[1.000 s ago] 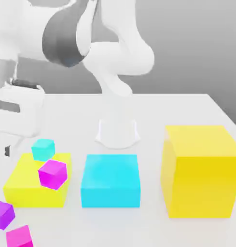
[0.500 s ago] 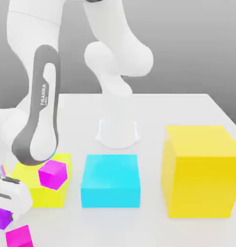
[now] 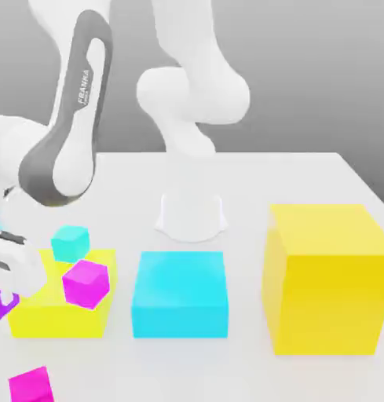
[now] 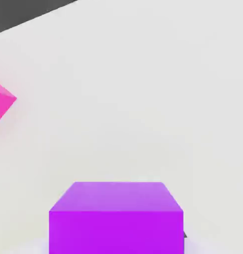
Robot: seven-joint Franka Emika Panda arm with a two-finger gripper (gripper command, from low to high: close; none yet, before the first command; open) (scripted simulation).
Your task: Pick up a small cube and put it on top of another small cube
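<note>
A pale, plain table (image 3: 250, 184) spreads below the jaws. Towards the exterior view's right from them, directly on it, lie a flat yellow block (image 3: 57, 320), nearest, then a flat cyan block (image 3: 179, 294), then a big golden block (image 3: 328, 290), well apart. A hot-pink cube (image 3: 31, 387) rests lower than the jaws.

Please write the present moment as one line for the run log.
pincer: shut on violet cube | cube: lifted off table | stacking: not yet done | hot-pink cube: on table
</note>
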